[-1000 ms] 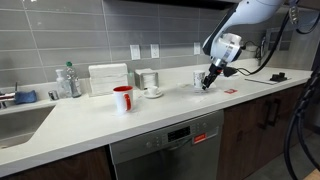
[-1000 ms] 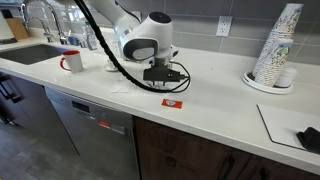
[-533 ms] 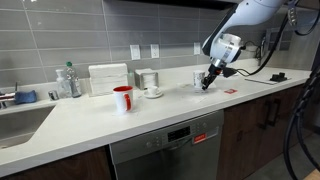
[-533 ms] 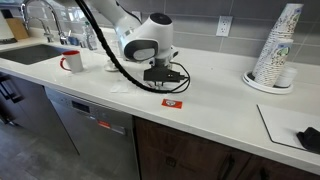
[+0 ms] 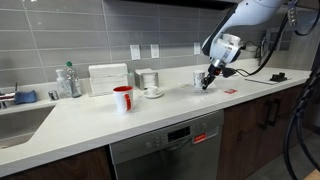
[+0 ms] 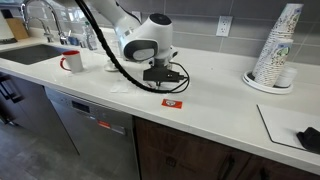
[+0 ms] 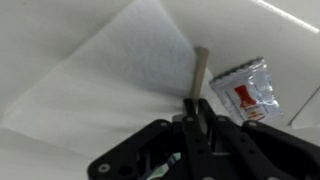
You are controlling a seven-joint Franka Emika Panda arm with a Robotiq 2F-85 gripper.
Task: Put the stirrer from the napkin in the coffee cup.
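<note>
In the wrist view my gripper (image 7: 195,108) is shut on the thin stirrer (image 7: 197,70), which sticks out past the fingertips over the white napkin (image 7: 110,70) on the counter. In both exterior views the gripper (image 5: 207,85) (image 6: 165,87) hangs low over the counter. The pale coffee cup (image 5: 197,77) stands just beside the gripper, toward the wall. The cup is hidden in the other views.
A red-and-white packet (image 7: 243,90) (image 6: 174,101) lies next to the napkin. A white mug with a red handle (image 5: 122,98) (image 6: 71,61), a white cup on a saucer (image 5: 152,88) and a white dispenser box (image 5: 108,78) stand further along. A stack of paper cups (image 6: 275,45) stands on a plate.
</note>
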